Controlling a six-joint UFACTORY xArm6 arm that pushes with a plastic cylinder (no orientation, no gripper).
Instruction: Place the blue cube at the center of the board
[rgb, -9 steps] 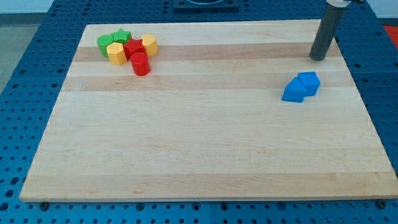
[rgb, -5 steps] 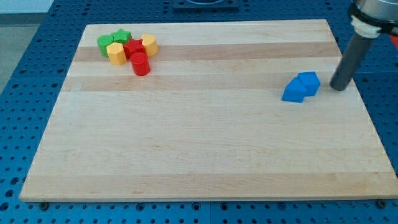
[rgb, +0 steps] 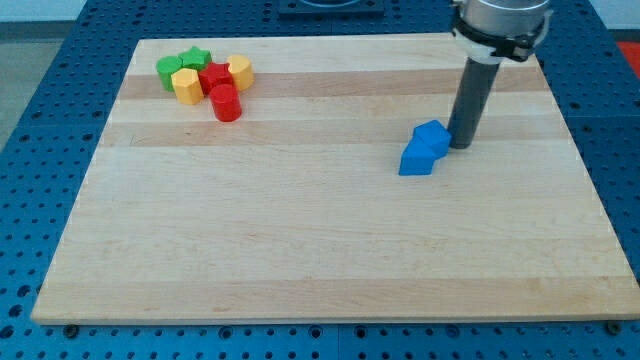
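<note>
The blue cube (rgb: 434, 138) sits right of the board's middle, touching a second blue block (rgb: 416, 159), wedge-like, at its lower left. My tip (rgb: 461, 146) stands against the cube's right side. The wooden board (rgb: 320, 250) fills most of the view.
A cluster sits at the view's top left: a green star (rgb: 195, 57), a green block (rgb: 169, 69), a yellow block (rgb: 186, 85), a red block (rgb: 213, 76), a second yellow block (rgb: 240, 70) and a red cylinder (rgb: 226, 103). A blue perforated table (rgb: 40, 120) surrounds the board.
My tip swung from behind the blue blocks to their right side, then moved left, pushing both blue blocks left toward the board's middle.
</note>
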